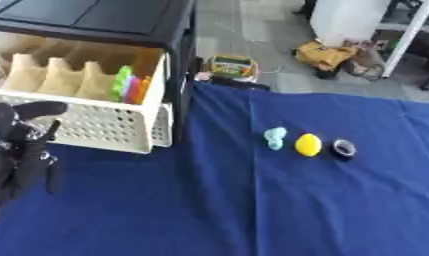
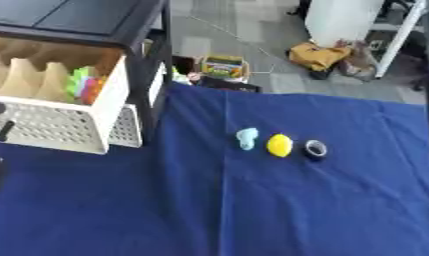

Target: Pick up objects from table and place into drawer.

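Objects awaiting transfer are shown in a short row on the blue-covered table [image 1: 121, 220]: a pale blue item [image 1: 275, 138], a yellow rounded item [image 1: 308, 144] and a small dark ring-shaped item [image 1: 343, 148], set close beside one another but apart, right of the table's middle. What the pale blue item is cannot be made out; its long axis runs roughly toward and away from the robot. The open cream drawer [image 1: 104, 131], with perforated front and cardboard dividers, is seen at upper left, projecting from a black cabinet [image 1: 95, 20]; bright green and orange items [image 1: 128, 85] are already lodged in its right-hand end.

The left hand [image 1: 21, 150] is shown at the left edge, in front of the drawer's face, its dark fingers partly curled and nothing held in them. The right hand is partly seen at the right edge of the right eye's view.

The row lies well apart from the left hand, to the hand's right and at much the same depth across the table. Of the three, the pale blue item is nearest the left hand and the ring farthest. A long sideways reach across the cloth would be called for if this hand were used; judged from position alone, the row sits on the robot's right side, so the right arm may be the better placed.
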